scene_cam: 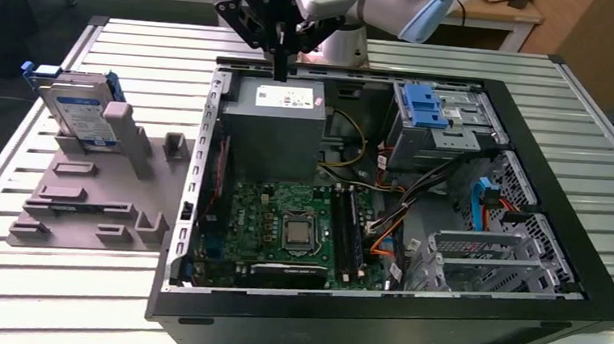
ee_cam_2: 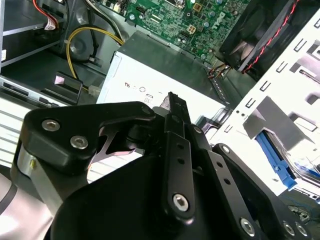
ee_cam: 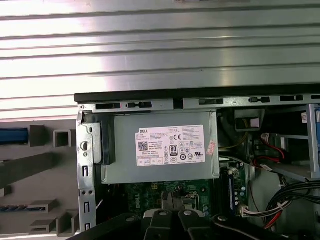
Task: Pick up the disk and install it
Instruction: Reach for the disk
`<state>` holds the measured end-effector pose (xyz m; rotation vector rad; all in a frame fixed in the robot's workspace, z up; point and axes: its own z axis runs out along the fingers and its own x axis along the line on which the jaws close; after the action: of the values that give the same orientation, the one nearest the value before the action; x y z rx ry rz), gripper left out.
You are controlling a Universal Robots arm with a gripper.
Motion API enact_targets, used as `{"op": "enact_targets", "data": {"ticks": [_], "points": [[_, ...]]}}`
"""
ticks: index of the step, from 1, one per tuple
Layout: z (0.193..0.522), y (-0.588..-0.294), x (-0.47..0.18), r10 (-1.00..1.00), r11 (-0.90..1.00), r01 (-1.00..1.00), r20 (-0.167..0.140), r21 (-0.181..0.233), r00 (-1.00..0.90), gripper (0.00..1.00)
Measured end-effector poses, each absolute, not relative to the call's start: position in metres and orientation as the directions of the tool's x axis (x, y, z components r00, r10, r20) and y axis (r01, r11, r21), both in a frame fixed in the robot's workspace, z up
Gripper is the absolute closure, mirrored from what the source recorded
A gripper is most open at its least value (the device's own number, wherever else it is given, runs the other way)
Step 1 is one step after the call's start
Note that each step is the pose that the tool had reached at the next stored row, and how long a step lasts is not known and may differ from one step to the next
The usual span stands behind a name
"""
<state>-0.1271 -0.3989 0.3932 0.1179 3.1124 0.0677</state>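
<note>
The disk (scene_cam: 82, 112), silver with a blue-and-white label and a blue frame, stands upright in a grey holder (scene_cam: 89, 197) on the table at the exterior view's left, outside the computer case. A strip of its blue frame (ee_cam: 12, 135) shows in the first wrist view. My gripper (scene_cam: 279, 66) hangs over the far rim of the open case (scene_cam: 383, 323), just above the grey power-supply box (scene_cam: 278, 121), well to the right of the disk. Its black fingers (ee_cam_2: 173, 102) are pressed together, shut with nothing between them, and they also show in the first wrist view (ee_cam: 172, 200).
Inside the case lie the green motherboard (scene_cam: 287, 227), loose cables (scene_cam: 390, 218), a metal drive cage with a blue latch (scene_cam: 425, 107) and a wire-frame bay (scene_cam: 485, 257). The slatted metal table (scene_cam: 61, 285) surrounds the case. Desks stand behind the arm.
</note>
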Motion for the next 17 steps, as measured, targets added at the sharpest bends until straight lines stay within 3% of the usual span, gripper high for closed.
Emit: {"op": "enact_targets", "data": {"ticks": [17], "points": [[0.3931, -0.3989, -0.132, 0.076, 0.996, 0.075, -0.024, 0.044, -0.997, 0.89]]}}
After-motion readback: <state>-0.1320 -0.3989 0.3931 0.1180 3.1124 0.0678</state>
